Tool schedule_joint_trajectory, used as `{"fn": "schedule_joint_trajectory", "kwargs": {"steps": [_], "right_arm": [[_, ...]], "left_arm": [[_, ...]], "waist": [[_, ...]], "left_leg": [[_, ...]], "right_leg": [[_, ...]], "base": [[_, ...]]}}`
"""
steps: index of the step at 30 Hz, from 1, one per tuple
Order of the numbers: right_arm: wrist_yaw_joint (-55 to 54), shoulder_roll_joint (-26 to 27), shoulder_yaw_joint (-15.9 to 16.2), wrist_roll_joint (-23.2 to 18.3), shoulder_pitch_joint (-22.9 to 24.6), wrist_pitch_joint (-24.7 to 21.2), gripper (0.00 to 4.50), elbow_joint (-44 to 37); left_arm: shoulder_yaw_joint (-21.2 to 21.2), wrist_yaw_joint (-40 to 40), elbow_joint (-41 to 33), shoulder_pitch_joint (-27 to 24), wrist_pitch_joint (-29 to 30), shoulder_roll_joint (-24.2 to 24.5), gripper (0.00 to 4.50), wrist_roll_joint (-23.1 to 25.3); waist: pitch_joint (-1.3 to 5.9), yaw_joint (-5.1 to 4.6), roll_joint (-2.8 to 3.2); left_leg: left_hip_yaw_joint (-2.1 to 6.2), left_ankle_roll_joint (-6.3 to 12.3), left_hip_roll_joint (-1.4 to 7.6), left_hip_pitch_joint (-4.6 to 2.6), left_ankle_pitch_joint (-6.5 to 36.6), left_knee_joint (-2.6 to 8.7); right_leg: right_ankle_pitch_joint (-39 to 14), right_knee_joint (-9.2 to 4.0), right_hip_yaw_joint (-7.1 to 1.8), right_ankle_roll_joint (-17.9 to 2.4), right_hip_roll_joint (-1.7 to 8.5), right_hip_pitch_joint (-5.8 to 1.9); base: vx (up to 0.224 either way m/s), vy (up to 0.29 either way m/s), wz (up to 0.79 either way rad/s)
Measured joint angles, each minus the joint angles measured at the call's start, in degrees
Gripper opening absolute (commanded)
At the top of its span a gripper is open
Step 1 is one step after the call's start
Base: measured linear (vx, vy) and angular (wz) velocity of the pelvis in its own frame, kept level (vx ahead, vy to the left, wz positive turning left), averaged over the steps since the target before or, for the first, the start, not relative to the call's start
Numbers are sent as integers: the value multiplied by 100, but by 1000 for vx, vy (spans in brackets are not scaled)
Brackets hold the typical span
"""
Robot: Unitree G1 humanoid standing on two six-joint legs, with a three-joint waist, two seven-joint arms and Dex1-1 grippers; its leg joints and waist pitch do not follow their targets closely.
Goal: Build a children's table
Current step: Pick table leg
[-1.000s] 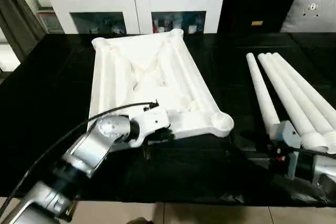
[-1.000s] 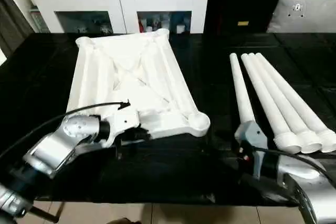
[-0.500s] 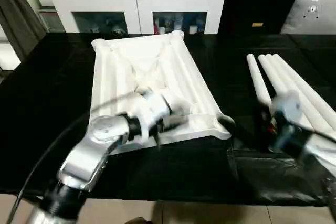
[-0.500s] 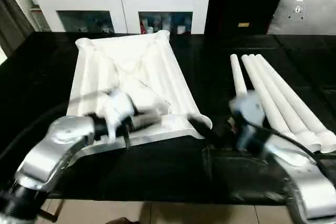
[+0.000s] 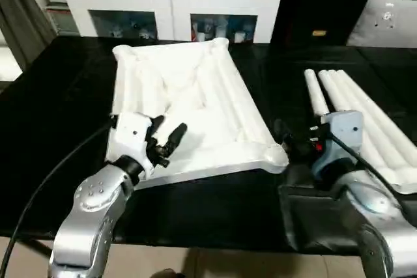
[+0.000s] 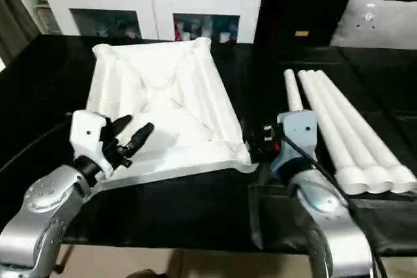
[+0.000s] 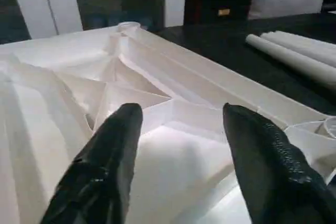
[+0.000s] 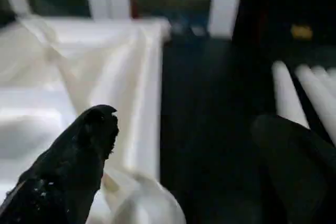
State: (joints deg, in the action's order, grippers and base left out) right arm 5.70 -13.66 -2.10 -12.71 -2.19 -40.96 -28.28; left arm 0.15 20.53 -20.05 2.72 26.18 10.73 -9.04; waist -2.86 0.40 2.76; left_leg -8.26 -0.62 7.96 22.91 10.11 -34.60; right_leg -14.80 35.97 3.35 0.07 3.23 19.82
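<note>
Black desk (image 5: pixel 58 115), white cabinet (image 5: pixel 172 4) behind it, and we're poised over the parts.

We've got the tabletop (image 5: pixel 189 105) lying underside up on the desk, ribs showing, with our left hand (image 5: pixel 167 136) hovering above its near left corner, fingers (image 7: pixel 105 166) spread and gripping nothing. Our right hand (image 6: pixel 253 146) sits just beside the top's near right corner socket (image 5: pixel 273 156), its fingers (image 8: pixel 73 156) wide apart and empty too. Over on the right, the legs (image 5: pixel 365 122) lie side by side on the desk, well clear of the top.
</note>
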Motion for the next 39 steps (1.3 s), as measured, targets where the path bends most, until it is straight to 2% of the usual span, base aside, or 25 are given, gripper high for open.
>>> {"fn": "schedule_joint_trajectory", "kwargs": {"steps": [3,5,6,8,9,10,11,12,13,14,15,16,17,18,19,20,22,23,24,25,26,28,30,33,39], "right_arm": [[58,-153,-6,42,-5,-146,450,103],[86,-189,-4,184,-3,52,450,187],[72,-192,4,254,-22,146,450,195],[63,-148,49,252,-107,157,450,241],[98,-52,81,197,-191,167,450,270],[134,-15,85,132,-205,212,450,264],[219,2,86,68,-207,276,450,254],[290,0,82,-14,-225,282,450,257],[308,-5,80,-28,-226,303,450,257],[311,-9,77,-23,-225,311,450,269],[314,-11,59,-19,-217,312,450,310],[324,-9,52,-12,-221,323,450,332],[334,-7,53,-7,-227,358,450,336],[348,-3,60,-5,-230,375,450,344],[352,37,84,-3,-235,386,450,371],[358,50,131,-3,-236,386,450,389],[351,139,229,-1,-354,389,450,471],[318,176,248,0,-416,380,450,558],[324,154,222,-18,-489,338,450,642],[332,92,246,8,-559,329,450,759],[331,17,249,56,-560,328,450,852],[265,-96,211,229,-717,287,450,1085],[164,-101,184,331,-885,116,450,1178],[57,-99,198,355,-1263,-464,450,1537],[93,86,136,175,-2085,-1146,450,2454]], "left_arm": [[-47,-81,3,4,10,-6,323,62],[-131,-143,40,58,9,-11,338,142],[-160,-197,47,108,9,-10,350,172],[-172,-265,94,191,9,14,364,271],[-170,-296,138,204,8,57,366,332],[-170,-316,169,212,7,64,373,362],[-176,-331,228,228,6,77,387,379],[-178,-338,284,237,-1,37,400,379],[-180,-348,346,247,-1,-13,407,381],[-229,-354,376,276,-2,-59,409,381],[-361,-351,395,308,-2,-114,409,379],[-422,-350,395,350,-5,-124,418,378],[-446,-350,393,424,-14,-123,433,379],[-445,-352,372,496,-28,-115,444,380],[-433,-354,355,525,-41,-82,449,382],[-425,-360,364,511,-40,-54,450,391],[-398,-369,442,468,-39,55,450,450],[-387,-377,544,471,-35,103,450,509],[-395,-378,596,505,-40,144,450,572],[-409,-374,647,511,-52,149,450,639],[-505,-353,693,513,-54,150,450,663],[-631,-209,705,513,-30,159,450,599],[-640,-83,704,535,-16,220,450,519],[-698,450,663,564,80,537,450,243],[-986,1468,604,698,163,1101,450,69]], "waist": [[-11,-71,-20],[-15,-53,-14],[6,-52,52],[4,-106,108],[-3,-117,91],[-10,-125,64],[-10,-120,8],[5,-83,-69],[16,-59,-58],[4,19,-71],[-8,87,-90],[0,118,-98],[22,128,-67],[76,133,50],[114,137,164],[107,125,171],[109,107,70],[123,119,3],[151,172,-66],[133,226,-95],[119,299,-109],[92,327,-126],[85,314,-100],[76,277,-85],[63,194,-50]], "left_leg": [[-4,-17,57,14,-10,72],[-7,169,89,45,90,-25],[27,176,175,80,74,-28],[118,-177,369,61,-139,29],[133,-255,400,54,-149,19],[133,-273,390,45,-158,20],[116,-319,373,18,-179,21],[119,-337,379,-6,-183,38],[117,-284,355,20,-140,29],[109,-33,331,58,30,-152],[99,220,213,160,168,-643],[97,303,74,148,215,-805],[99,334,-46,108,233,-778],[107,396,-100,35,306,-499],[168,244,-21,-28,417,-349],[211,49,65,-14,334,-281],[235,-14,94,17,307,-309],[233,-40,87,26,291,-331],[223,-51,108,118,284,-379],[200,9,103,163,260,-367],[199,111,116,134,207,-265],[173,-97,169,26,119,-41],[150,-359,210,-42,-34,56],[159,-471,221,-83,-99,77],[155,-475,226,-30,-105,73]], "right_leg": [[38,-29,71,-101,-60,4],[71,-81,107,-158,-122,-13],[82,-118,164,-175,-196,-29],[77,-136,280,-181,-275,-31],[-31,70,301,-171,-250,10],[-119,225,238,-198,-228,27],[-247,419,69,-176,-151,28],[-307,467,36,-144,-160,48],[-291,426,70,-237,-203,39],[-258,394,72,-302,-204,45],[-219,324,66,-365,-207,14],[-180,258,67,-395,-216,0],[-136,188,92,-401,-254,3],[-45,37,195,-421,-393,6],[3,-73,309,-392,-465,-8],[25,-119,379,-364,-495,7],[-167,548,182,-54,-324,241],[-169,725,-98,-47,-93,300],[-192,472,-241,239,125,292],[-160,457,-227,128,69,335],[-148,423,-223,118,47,333],[-73,368,-239,78,-6,333],[-58,367,-235,62,-50,323],[-44,335,-247,54,-76,310],[192,99,-273,39,-57,273]], "base": [[-22,-132,3],[-19,-116,-1],[-22,-110,-1],[-54,-84,1],[-54,-75,-2],[-16,-107,4],[-10,-164,7],[-10,-164,7],[-11,-174,-2],[-15,-164,-2],[-15,-164,-2],[-17,-142,-4],[-19,-112,6],[-19,-112,6],[-13,-112,18],[-12,-111,6],[-20,-116,3],[-63,-146,4],[-63,-146,4],[-90,-170,-12],[-95,-180,-17],[-93,-160,-13],[-76,-80,-5],[-20,-10,-2],[-6,37,-3]]}}
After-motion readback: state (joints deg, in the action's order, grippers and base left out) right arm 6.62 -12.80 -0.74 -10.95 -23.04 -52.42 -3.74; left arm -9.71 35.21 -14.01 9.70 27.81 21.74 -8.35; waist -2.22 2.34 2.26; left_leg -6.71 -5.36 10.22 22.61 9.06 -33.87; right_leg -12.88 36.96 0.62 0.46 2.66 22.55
